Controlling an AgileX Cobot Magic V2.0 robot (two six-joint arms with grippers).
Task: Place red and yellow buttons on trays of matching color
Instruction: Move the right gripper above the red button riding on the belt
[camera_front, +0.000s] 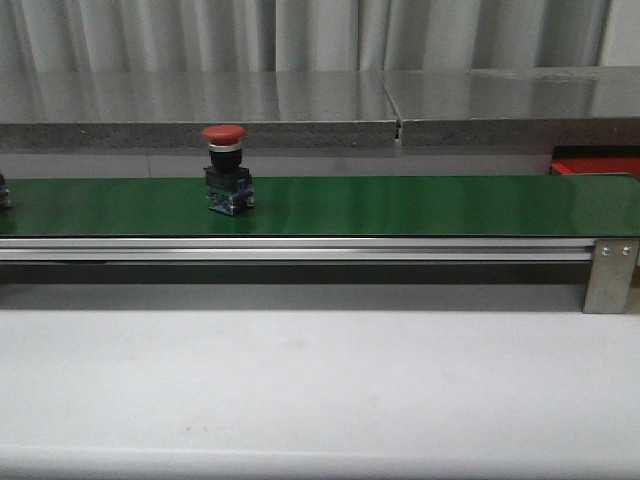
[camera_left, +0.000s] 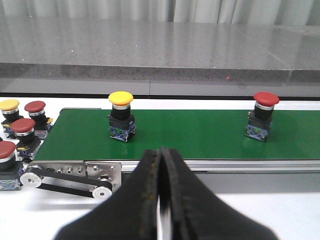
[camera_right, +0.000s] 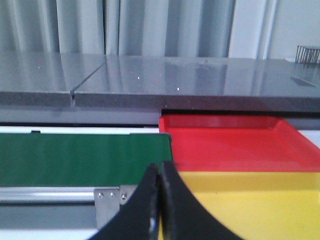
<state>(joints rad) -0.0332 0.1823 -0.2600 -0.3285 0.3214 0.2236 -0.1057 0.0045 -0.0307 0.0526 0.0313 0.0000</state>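
Belt (camera_left: 200, 135): 1 yellow button (camera_left: 121, 116), 1 red button (camera_left: 262, 117) (upright); left gripper (camera_left: 161, 160), right gripper (camera_right: 160, 175) closed, empty

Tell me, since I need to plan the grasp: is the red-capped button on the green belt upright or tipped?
Upright: the red-capped button stands on its dark base on the green belt, cap on top.

A factory-style test bench: green conveyor belt (camera_front: 400, 205) before a grey stone ledge (camera_front: 300, 110).

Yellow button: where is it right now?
In the left wrist view the yellow button stands upright on the green belt near its roller end, with the red button further along the belt. The front view does not show it.
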